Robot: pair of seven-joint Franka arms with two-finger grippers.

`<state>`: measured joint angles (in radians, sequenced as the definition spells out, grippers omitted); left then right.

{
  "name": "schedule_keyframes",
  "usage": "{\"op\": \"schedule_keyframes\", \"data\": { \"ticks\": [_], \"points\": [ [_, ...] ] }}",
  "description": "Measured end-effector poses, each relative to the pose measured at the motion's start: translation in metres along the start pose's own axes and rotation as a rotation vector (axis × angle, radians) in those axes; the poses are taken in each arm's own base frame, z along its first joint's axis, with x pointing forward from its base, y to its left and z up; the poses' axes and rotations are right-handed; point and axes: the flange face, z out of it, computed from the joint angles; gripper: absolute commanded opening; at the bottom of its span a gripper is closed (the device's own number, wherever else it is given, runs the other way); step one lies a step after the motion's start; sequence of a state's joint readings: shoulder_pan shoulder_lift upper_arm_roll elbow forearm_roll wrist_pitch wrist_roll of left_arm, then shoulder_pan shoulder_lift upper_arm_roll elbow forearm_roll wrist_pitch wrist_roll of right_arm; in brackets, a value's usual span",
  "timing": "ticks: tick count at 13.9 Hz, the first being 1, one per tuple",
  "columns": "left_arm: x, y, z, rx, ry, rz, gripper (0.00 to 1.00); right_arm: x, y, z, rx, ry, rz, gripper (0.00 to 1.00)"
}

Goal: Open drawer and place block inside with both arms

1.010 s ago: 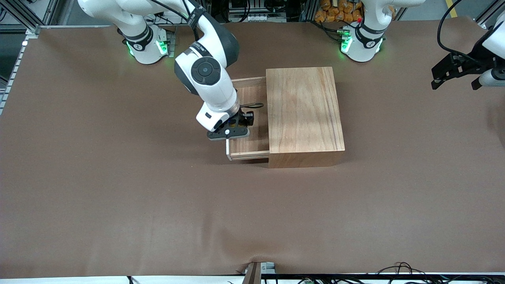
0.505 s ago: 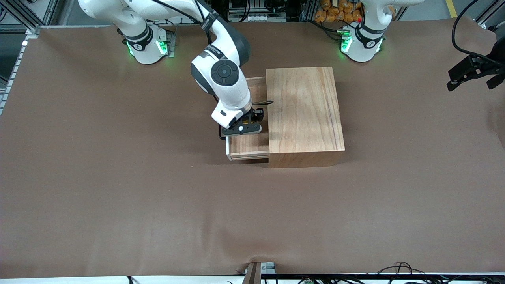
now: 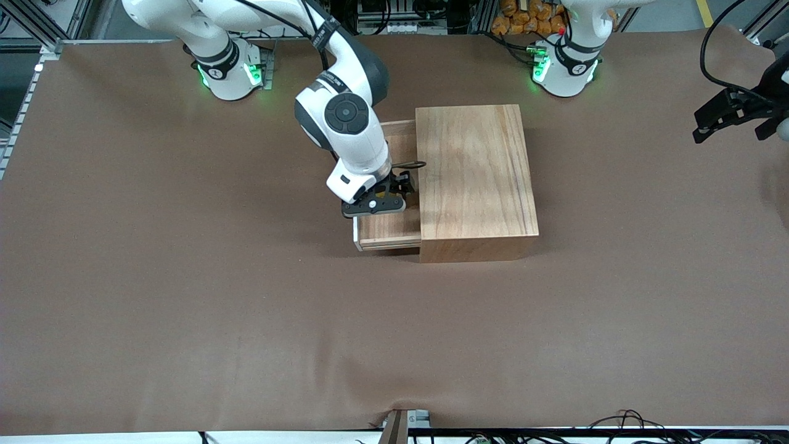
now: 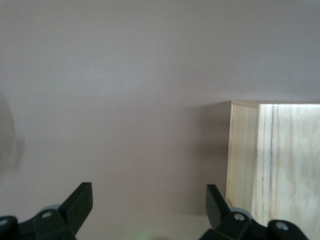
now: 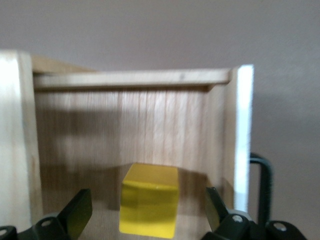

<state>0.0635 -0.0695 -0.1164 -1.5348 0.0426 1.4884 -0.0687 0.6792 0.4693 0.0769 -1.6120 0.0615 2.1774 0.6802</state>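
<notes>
Your block (image 5: pixel 149 200) is sitting on the floor of the pulled-out drawer (image 3: pixel 388 231), between the spread fingers (image 5: pixel 75 212) of the right gripper (image 3: pixel 383 196), with a gap showing on each side of it, so nothing is gripping it. The drawer is sticking out of the box (image 3: pixel 474 179) toward the right arm's end of the bench (image 3: pixel 185 296), its white front edge (image 5: pixel 243 135) and black handle (image 5: pixel 262 185) showing beside the block in the right wrist view. You are keeping the right gripper over the open drawer. Your left gripper (image 3: pixel 730 114) is waiting in the air over the left arm's end of the bench, fingers (image 4: pixel 77 202) apart and holding nothing, with the box's corner (image 4: pixel 245 150) in its wrist view.
</notes>
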Motion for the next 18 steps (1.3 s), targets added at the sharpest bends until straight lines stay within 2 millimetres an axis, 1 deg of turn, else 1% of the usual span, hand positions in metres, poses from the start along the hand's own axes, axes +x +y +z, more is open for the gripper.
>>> {"op": "schedule_keyframes", "data": {
  "ticks": [1,3,4,5,7,9,10,11,12,13,14,15,16,18],
  "points": [
    [0.000,0.000,0.000,0.000,-0.001,0.000,1.00,0.007,0.008,-0.014,-0.001,0.015,0.014,1.00],
    [0.000,-0.001,0.000,0.000,-0.004,-0.001,1.00,0.025,0.034,-0.050,-0.004,0.050,0.051,1.00],
    [0.000,-0.002,0.000,0.000,-0.004,-0.003,1.00,0.036,0.052,-0.071,0.001,0.072,0.047,1.00],
    [0.000,-0.003,0.000,0.000,-0.004,-0.005,1.00,0.048,0.074,-0.092,0.000,0.087,0.022,1.00],
    [0.000,-0.005,0.000,0.001,-0.005,-0.010,1.00,0.069,0.134,-0.129,-0.024,0.079,-0.066,1.00],
    [-0.001,-0.008,0.000,0.001,-0.006,-0.015,1.00,0.087,0.206,-0.162,-0.048,0.060,-0.156,1.00],
    [-0.002,-0.012,0.000,0.001,-0.010,-0.024,1.00,0.094,0.246,-0.177,-0.055,0.053,-0.190,1.00],
    [-0.003,-0.018,0.000,0.002,-0.017,-0.034,1.00,0.098,0.282,-0.189,-0.062,0.035,-0.206,1.00],
    [-0.004,-0.021,0.000,0.003,-0.023,-0.041,1.00,0.099,0.313,-0.199,-0.067,0.004,-0.203,1.00],
    [-0.006,-0.023,-0.001,0.003,-0.028,-0.045,1.00,0.097,0.336,-0.209,-0.070,-0.035,-0.186,1.00],
    [-0.007,-0.024,-0.002,0.004,-0.032,-0.047,1.00,0.094,0.353,-0.219,-0.070,-0.073,-0.166,1.00],
    [-0.008,-0.026,-0.002,0.004,-0.036,-0.050,1.00,0.091,0.364,-0.227,-0.071,-0.104,-0.150,1.00],
    [-0.008,-0.027,-0.002,0.004,-0.039,-0.053,1.00,0.088,0.372,-0.232,-0.070,-0.132,-0.139,1.00],
    [-0.009,-0.029,-0.002,0.004,-0.042,-0.056,1.00,0.083,0.384,-0.234,-0.068,-0.162,-0.132,1.00]
  ]
}}
